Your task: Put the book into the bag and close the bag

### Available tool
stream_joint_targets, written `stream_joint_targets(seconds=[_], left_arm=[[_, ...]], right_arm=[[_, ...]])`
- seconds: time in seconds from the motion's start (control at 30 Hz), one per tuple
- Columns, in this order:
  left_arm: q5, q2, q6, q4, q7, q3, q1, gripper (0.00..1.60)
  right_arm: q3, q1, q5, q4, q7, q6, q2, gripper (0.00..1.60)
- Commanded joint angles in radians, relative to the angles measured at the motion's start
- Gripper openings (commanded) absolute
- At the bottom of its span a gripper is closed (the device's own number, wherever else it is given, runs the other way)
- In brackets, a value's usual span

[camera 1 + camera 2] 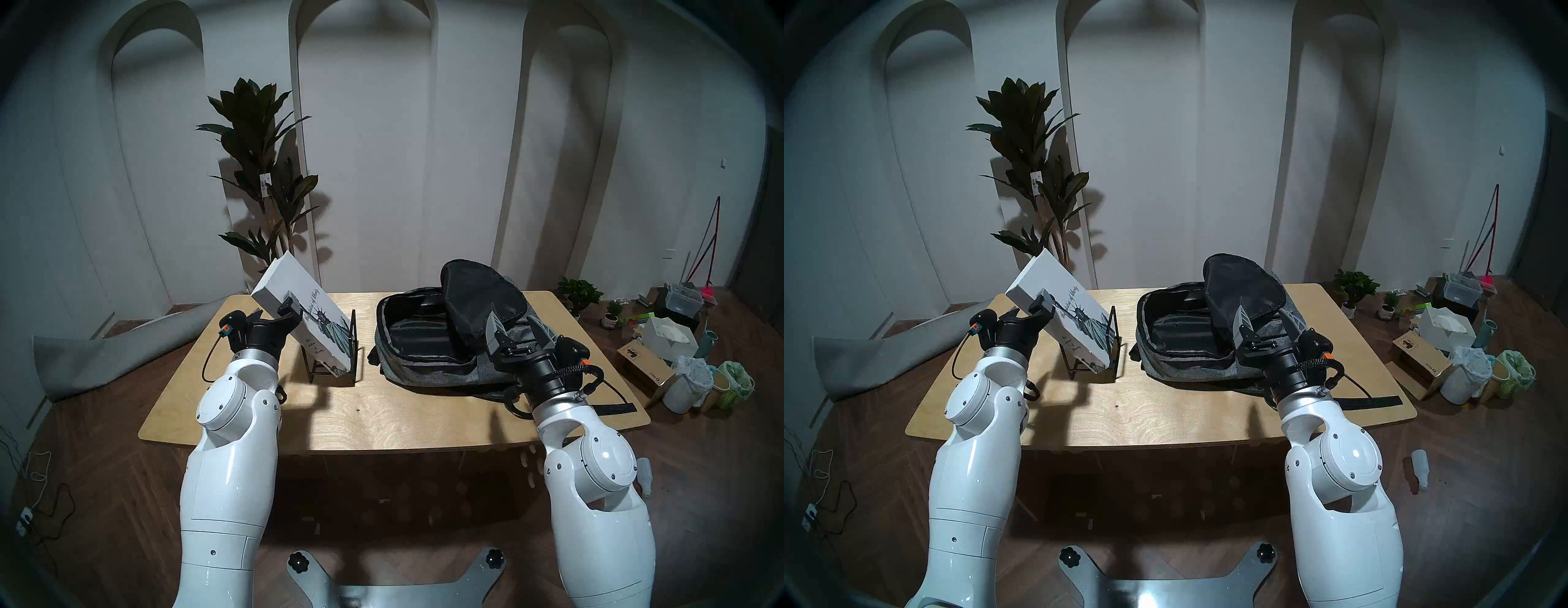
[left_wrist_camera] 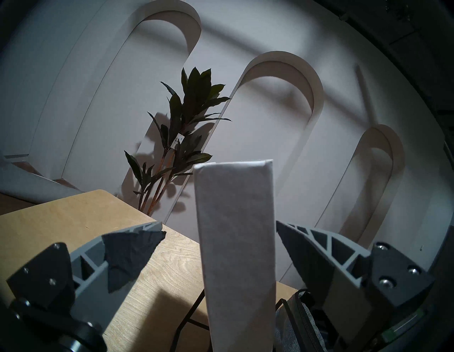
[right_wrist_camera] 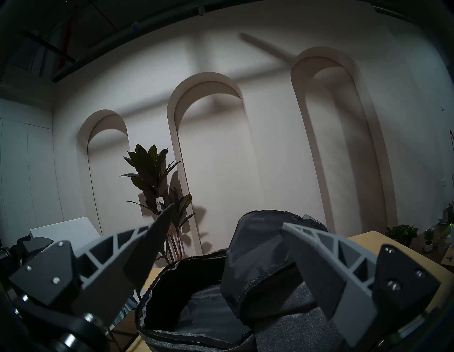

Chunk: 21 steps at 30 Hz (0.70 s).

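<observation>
Left gripper [image 2: 218,236]: fingers spread wide, straddling the book's [image 1: 297,314] spine edge without pinching it; nothing held. Right gripper [image 3: 226,236]: likewise fully spread, empty, poised beside the bag's [image 1: 428,339] raised flap.

Table [image 1: 382,416]: pale wood, seen whole only in head views.

Bag: grey heathered backpack, black lining, lay unzipped on the table's right half, flap standing up.

Book: thick, white, Statue of Liberty drawing and cursive script on cover; leaned tilted in a black wire stand [image 1: 339,356] left of the bag. Left wrist view showed only its plain white spine; cover visible in head views and partly in right wrist view.
</observation>
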<state>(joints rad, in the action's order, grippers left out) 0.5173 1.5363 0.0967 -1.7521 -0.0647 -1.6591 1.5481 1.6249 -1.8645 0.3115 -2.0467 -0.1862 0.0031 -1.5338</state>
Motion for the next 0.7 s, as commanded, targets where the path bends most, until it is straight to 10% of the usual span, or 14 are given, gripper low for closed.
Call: stream_joint_targets(seconds=[0.0,0.67], left_arm=[[-0.033,-0.020,-0.030,0.001,0.020,0.021,-0.034,1.60],[-0.065,-0.028,-0.052,0.055,0.013,0.032,-0.082,1.60]], right_arm=[[0.003,-0.004,-0.012,-0.011,-0.001,-0.054,-0.006,1.60],[0.011,-0.016,-0.006,0.006,-0.014,-0.101,-0.020,1.60]])
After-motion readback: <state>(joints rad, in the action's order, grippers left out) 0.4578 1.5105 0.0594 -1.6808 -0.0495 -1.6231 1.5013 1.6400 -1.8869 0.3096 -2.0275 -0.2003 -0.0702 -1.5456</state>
